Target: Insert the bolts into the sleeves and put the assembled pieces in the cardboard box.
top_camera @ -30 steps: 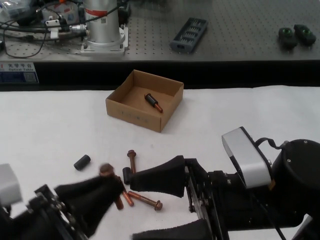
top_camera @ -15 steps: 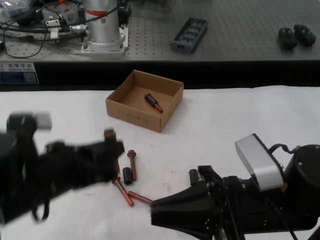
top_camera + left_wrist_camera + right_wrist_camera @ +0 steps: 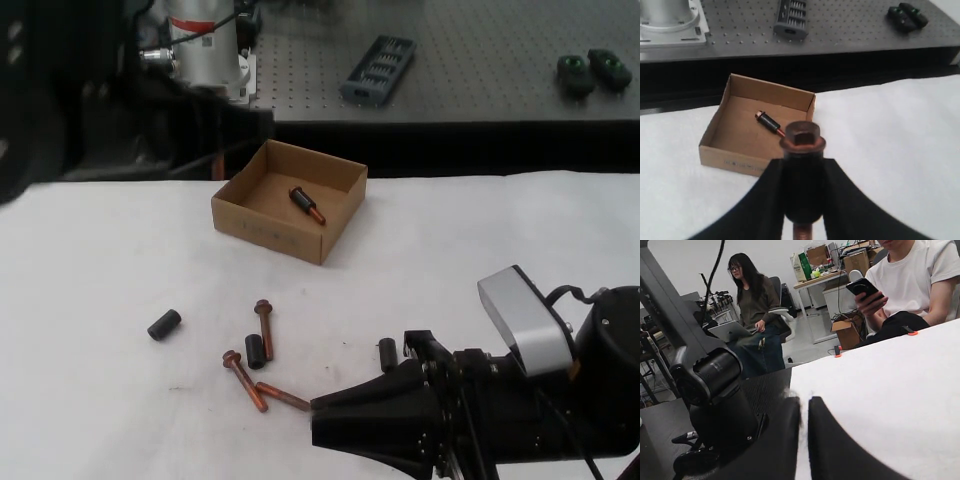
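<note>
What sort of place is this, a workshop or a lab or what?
Probably a robotics research lab. A perforated metal table stands behind the white-covered bench, the left arm's jaws hold a sleeved bolt, and a cluttered desk stands in the room behind.

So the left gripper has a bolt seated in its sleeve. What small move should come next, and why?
Probably carry it forward over the cardboard box and open there. The left gripper is shut on the sleeved bolt, the box lies ahead of it in the left wrist view, and one assembled piece is already inside.
</note>
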Controlling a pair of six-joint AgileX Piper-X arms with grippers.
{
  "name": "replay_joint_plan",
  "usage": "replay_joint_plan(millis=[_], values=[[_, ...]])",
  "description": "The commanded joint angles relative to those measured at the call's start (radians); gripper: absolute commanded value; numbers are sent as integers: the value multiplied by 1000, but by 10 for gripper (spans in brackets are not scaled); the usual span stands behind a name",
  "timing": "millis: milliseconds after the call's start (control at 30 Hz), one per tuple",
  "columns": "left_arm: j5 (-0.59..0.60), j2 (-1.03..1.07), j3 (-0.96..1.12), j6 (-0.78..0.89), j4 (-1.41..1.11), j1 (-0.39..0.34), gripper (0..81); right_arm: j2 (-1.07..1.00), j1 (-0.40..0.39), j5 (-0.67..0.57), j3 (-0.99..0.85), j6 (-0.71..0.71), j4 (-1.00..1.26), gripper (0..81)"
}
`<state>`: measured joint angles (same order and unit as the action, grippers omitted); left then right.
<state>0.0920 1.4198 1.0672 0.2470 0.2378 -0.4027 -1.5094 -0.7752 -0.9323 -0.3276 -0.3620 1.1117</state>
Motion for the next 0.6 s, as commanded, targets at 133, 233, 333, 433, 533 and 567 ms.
replay_joint_plan(millis=[133,233,333,433,533,567], values=[[-13,279,346,-23,209,29,6,-1,8,-13,-2,5,1,64],[-13,369,451,-41,236,29,6,-1,8,-13,-2,45,1,64],[-13,454,543,-51,256,29,6,-1,8,-13,-2,69,1,64],[-13,548,642,-75,288,29,6,-1,8,-13,-2,71,-7,64],[21,639,727,-114,320,29,6,-1,8,-13,-2,71,-18,64],[40,660,749,-132,326,29,6,-1,8,-13,-2,93,-32,64]])
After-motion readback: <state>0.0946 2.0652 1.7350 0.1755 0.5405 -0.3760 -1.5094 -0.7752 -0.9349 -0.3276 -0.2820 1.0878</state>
